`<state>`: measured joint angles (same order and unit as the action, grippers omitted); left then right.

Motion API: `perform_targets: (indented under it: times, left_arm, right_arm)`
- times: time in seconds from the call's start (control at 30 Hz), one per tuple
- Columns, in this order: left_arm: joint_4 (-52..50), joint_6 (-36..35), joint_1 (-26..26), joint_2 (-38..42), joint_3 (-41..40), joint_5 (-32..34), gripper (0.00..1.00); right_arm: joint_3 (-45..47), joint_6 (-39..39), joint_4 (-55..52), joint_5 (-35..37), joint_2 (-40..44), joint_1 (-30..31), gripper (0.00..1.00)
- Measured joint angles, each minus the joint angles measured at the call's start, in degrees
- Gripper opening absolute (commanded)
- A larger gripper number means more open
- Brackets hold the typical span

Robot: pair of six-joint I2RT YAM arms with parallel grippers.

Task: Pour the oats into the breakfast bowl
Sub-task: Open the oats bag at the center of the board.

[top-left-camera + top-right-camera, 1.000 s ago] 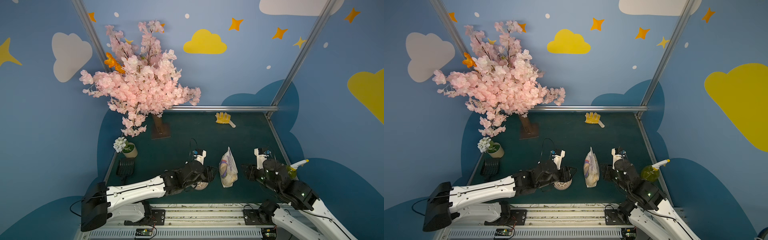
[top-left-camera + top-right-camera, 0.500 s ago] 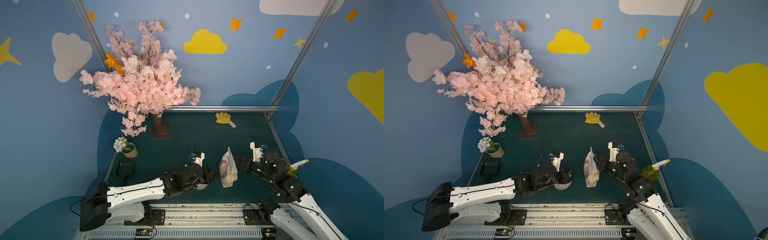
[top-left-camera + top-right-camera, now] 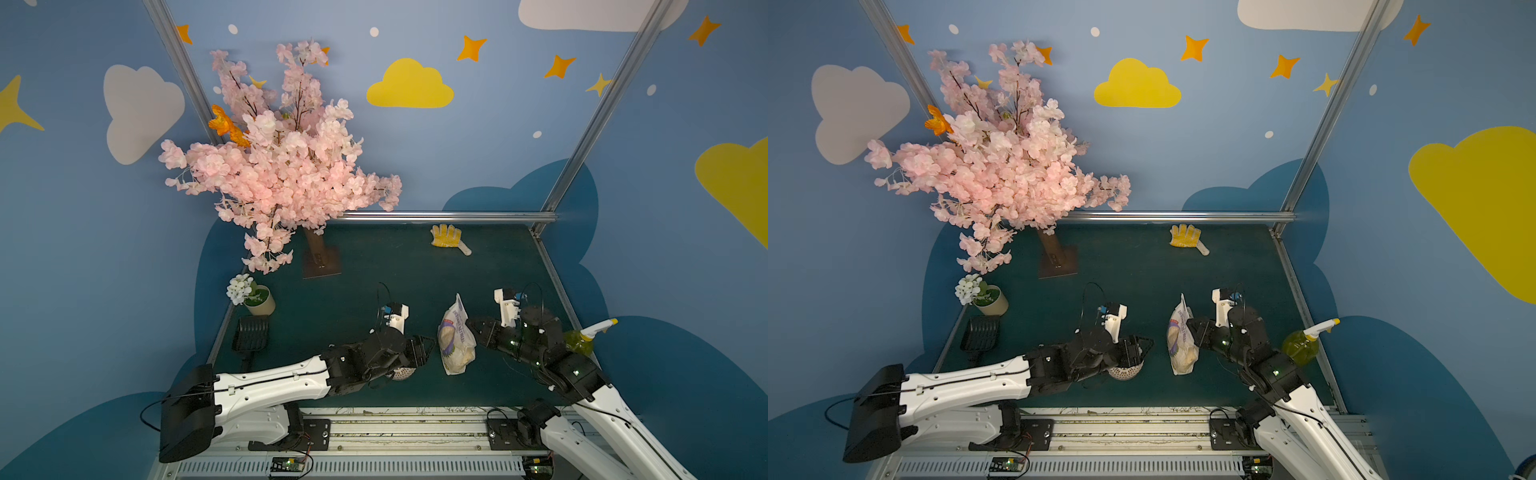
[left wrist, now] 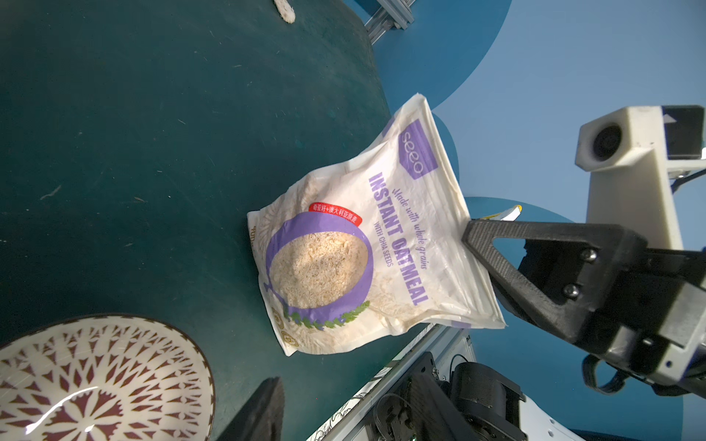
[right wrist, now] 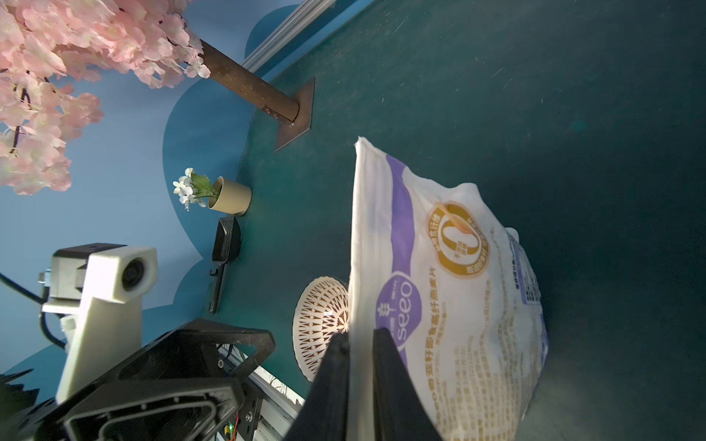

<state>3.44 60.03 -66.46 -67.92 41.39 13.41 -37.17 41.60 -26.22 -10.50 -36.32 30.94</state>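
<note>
- The left end effector (image 3: 424, 352) is hovering just over the bowl (image 3: 402, 373) with its jaws standing apart and gripping nothing, probably getting ready to steady it.
- The bowl is sitting empty near the front of the surface (image 3: 374, 266), showing cream-white sides with a brown lattice pattern.
- The bag of oats (image 3: 455, 343) is standing just right of the bowl, crinkly white and purple, with pale flakes showing through.
- The right end effector (image 3: 471, 326) is closing on the bag's top edge with narrow jaws, likely for lifting.

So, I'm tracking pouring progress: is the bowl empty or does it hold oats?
Empty: the left wrist view shows the bowl with a bare patterned inside, no flakes in the part seen.
</note>
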Motion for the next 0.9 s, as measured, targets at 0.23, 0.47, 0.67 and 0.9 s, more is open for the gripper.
perform_targets:
  times: [0.23, 0.47, 0.67, 0.9]
  left_arm:
    - [0.0, 0.0, 0.0, 0.0, 0.0, 0.3, 0.58]
    - [0.0, 0.0, -0.1, 0.0, 0.0, 0.3, 0.58]
    - [0.0, 0.0, -0.1, 0.0, 0.1, 0.3, 0.58]
    - [0.0, 0.0, -0.2, -0.5, 0.3, 0.3, 0.58]
  right_arm:
    - [0.0, -0.1, 0.0, 0.3, 0.3, 0.0, 0.2]
    - [0.0, -0.1, -0.2, 0.4, 1.6, 0.0, 0.16]
    - [0.0, -0.1, -0.2, 0.4, 1.8, 0.0, 0.13]
    - [0.0, -0.1, -0.1, 0.4, 1.5, 0.0, 0.0]
